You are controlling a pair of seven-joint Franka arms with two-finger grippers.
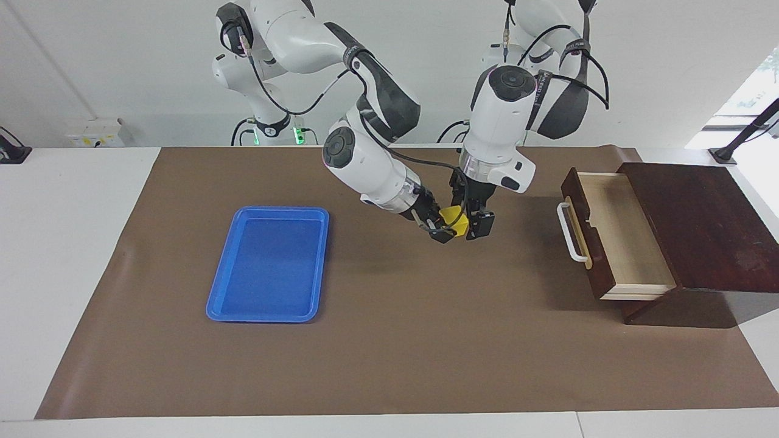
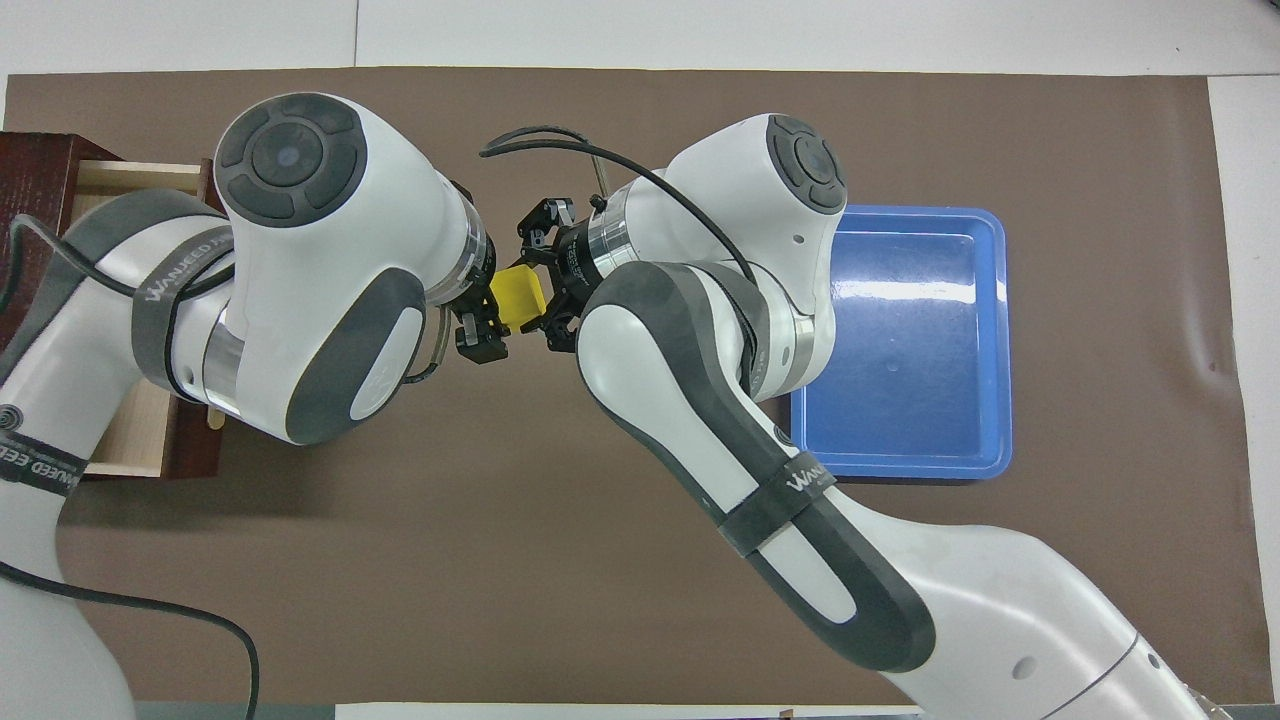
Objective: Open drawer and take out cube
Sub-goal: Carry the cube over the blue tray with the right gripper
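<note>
From across the counter [image 1: 79, 243], both arms reach in over the middle of the brown mat [image 1: 395, 340] and meet in the air. The right pincer [image 1: 443, 231] comes slanting down from the arm based at the tray's end and is clamped on the cube [image 1: 454, 219], a small yellow block held up off the mat. The left pincer [image 1: 476, 222] hangs straight down just beside it, its fingers spread apart and standing at the cube's flank; whether one finger touches the cube I can't tell. Toward the left arm's end sits the dark wood box [image 1: 694, 225] with the drawer [image 1: 614, 237] pulled well out, its pale inside showing and the white handle [image 1: 569, 232] facing the middle of the counter. Toward the right arm's end a flat blue tray [image 1: 268, 264] lies on the mat, well apart from both pincers.

From overhead, the two big wrist housings crowd the middle. The cube [image 2: 519, 297] shows as a bright yellow patch between them, the right pincer [image 2: 545, 290] closed on it. The left pincer [image 2: 480, 325] sits mostly hidden under its wrist, one dark finger poking out beside the cube. The drawer [image 2: 130, 190] peeks out under the left arm, open, and the blue tray [image 2: 900, 340] lies partly tucked under the right arm.
</note>
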